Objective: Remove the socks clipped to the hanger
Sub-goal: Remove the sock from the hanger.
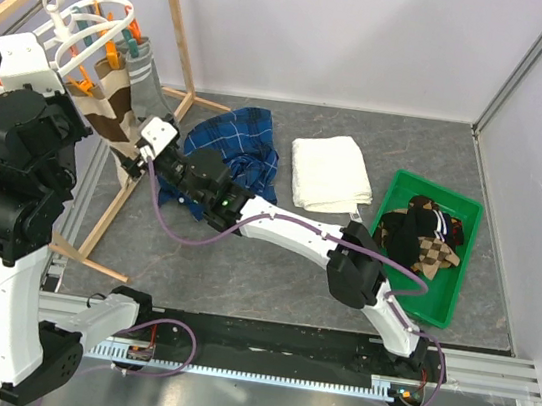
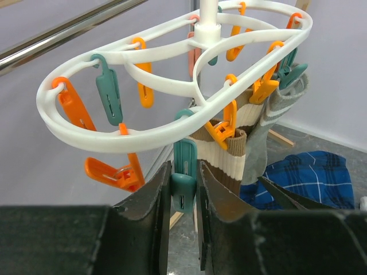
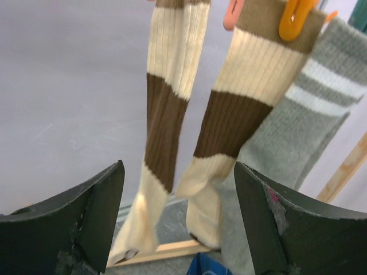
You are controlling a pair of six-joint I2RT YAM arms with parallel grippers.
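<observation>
My left end effector (image 2: 183, 172) pinches a teal clothespin (image 2: 184, 153) under the white round hanger (image 2: 114, 141), where striped brown-and-cream socks (image 3: 226, 114) and a grey sock (image 3: 321, 114) hang clipped. My right end effector (image 3: 178, 169) gapes open before those socks.

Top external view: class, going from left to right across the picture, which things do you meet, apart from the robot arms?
The hanger → blue plaid shirt → white towel → green bin with socks in it.
</observation>
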